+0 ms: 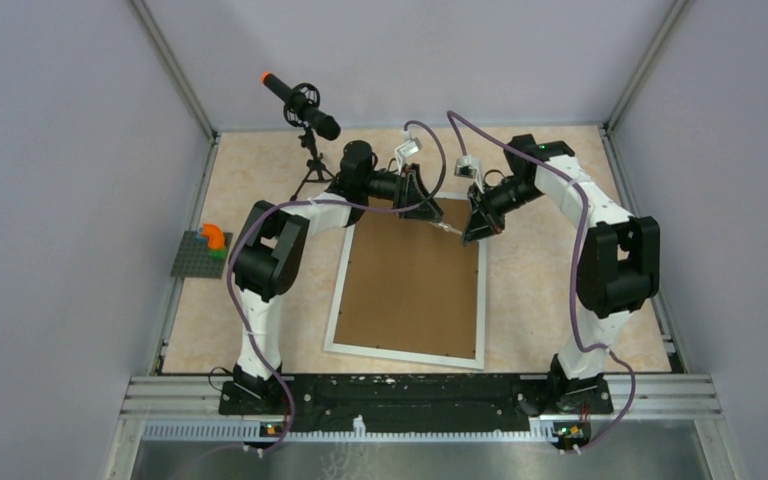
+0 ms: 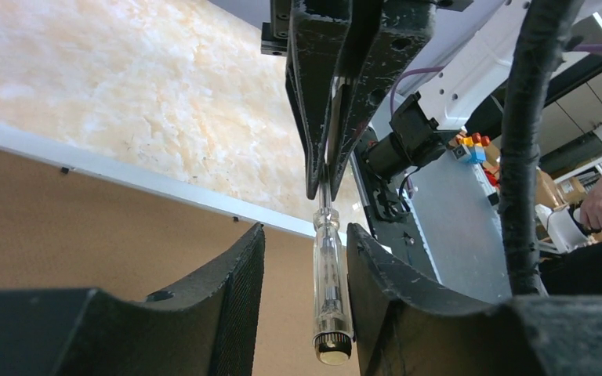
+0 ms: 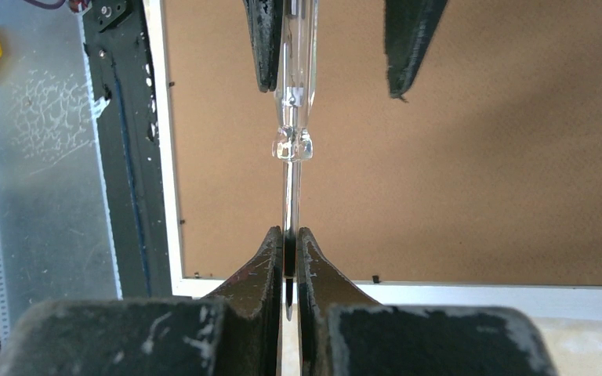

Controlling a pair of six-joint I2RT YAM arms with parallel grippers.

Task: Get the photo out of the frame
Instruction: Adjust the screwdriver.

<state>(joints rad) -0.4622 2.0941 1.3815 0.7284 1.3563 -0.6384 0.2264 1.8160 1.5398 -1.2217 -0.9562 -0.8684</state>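
Frame: we see the frame (image 1: 405, 353) lying flat on the table (image 1: 260, 170) between the two arms, back side up. Its white border runs around the brown backing board (image 1: 410, 285).
Photo: we cannot see the photo, since only the back of the frame faces up.
Tabs: we make out small dark tabs (image 3: 375, 279) sitting where the board meets the border.
Right gripper: we find the right gripper (image 3: 285, 235) over the far end of the frame. Its fingers are pinched tight on the thin metal shaft of a screwdriver (image 3: 294, 78).
Screwdriver: we see a clear handle, held in the air above the board. The shaft points toward the right gripper and the handle toward the left one.
Left gripper: we see the left gripper (image 2: 304, 235) facing the right one. Its jaws are parted with the handle between them, and a gap shows beside the handle, so it is not clamping.
Elsewhere: we note a microphone (image 1: 300, 103) on a tripod at the far left of the table. A grey baseplate (image 1: 192, 262) with orange and green bricks lies at the left edge.
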